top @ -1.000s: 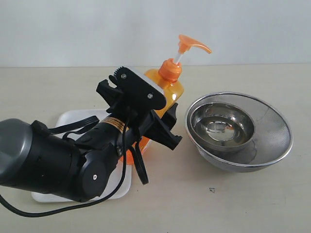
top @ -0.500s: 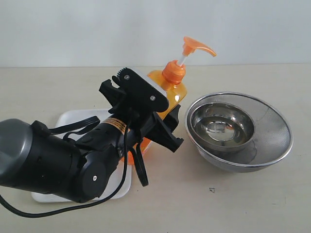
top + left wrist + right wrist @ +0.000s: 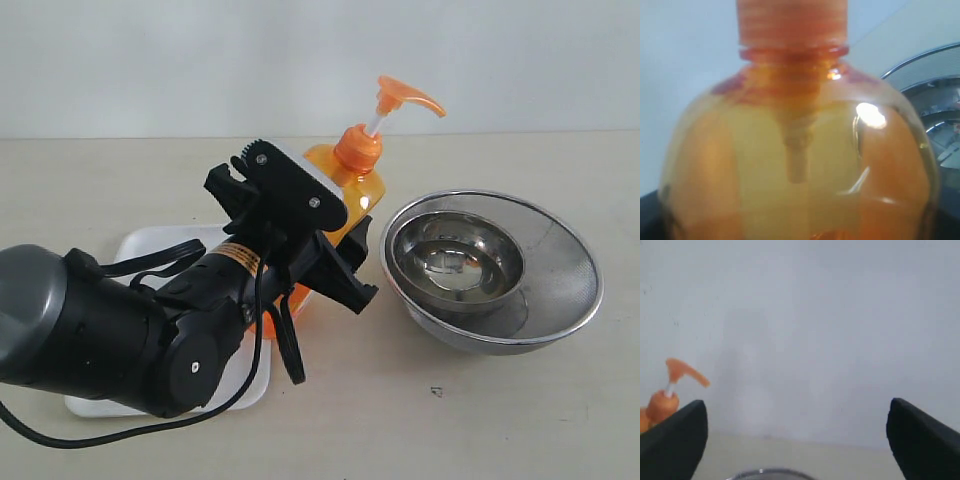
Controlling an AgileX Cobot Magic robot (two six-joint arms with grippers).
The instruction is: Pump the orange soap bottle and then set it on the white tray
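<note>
The orange soap bottle [image 3: 355,185] leans to the right between the white tray [image 3: 150,245] and the steel bowls, its pump head [image 3: 405,100] raised on the white stem. My left gripper [image 3: 318,235] is shut on the bottle's body from the left, black fingers on either side. The arm hides the bottle's base, so I cannot tell whether it rests on the table or on the tray's edge. In the left wrist view the bottle [image 3: 800,150] fills the frame. My right gripper [image 3: 800,440] is open and empty, and the pump head [image 3: 685,372] shows beside one finger.
Nested round steel bowls [image 3: 560,260] sit just right of the bottle; their rim also shows in the left wrist view [image 3: 935,100]. My left arm's body and cable lie over much of the tray. A small dark speck [image 3: 435,391] marks the table in front.
A second ago the bottle and my left gripper shifted slightly to the right. Over the last half second only my right gripper has moved, rising.
</note>
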